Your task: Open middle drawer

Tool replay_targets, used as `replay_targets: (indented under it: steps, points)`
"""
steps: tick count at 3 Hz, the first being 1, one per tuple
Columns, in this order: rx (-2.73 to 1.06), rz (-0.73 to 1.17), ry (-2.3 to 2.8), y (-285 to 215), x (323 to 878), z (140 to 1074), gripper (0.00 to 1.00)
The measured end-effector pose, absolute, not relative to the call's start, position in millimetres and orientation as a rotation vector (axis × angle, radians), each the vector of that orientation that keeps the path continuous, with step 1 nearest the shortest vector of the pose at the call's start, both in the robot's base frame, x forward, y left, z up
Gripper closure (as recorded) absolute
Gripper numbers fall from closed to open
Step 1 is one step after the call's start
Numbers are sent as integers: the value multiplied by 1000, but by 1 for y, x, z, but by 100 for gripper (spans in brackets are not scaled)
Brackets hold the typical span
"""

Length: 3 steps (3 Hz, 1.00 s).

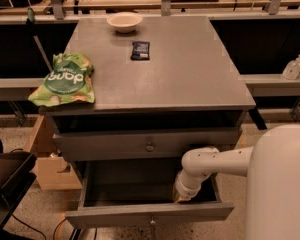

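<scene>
The wide, shallow grey-painted middle drawer (115, 215) with a small round knob stands pulled well out at 6 o'clock of the grey cabinet (190, 74), below the taller-fronted grey upper drawer (105, 145). The white arm's gripper (182, 196) dips into the drawer's 4 o'clock corner, just behind the front panel. Whether it is spread or pressed together cannot be told.
</scene>
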State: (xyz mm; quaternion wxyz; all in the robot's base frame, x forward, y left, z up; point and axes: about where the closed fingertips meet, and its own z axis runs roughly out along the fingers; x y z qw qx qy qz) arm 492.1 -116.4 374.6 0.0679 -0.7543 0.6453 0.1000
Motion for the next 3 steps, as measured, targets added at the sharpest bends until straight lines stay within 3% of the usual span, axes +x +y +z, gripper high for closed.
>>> replay_targets:
  steps: [1, 3]
  points:
    - [-2313, 492, 1933, -113, 454, 376, 100]
    - [-2312, 483, 1949, -109, 433, 371, 100]
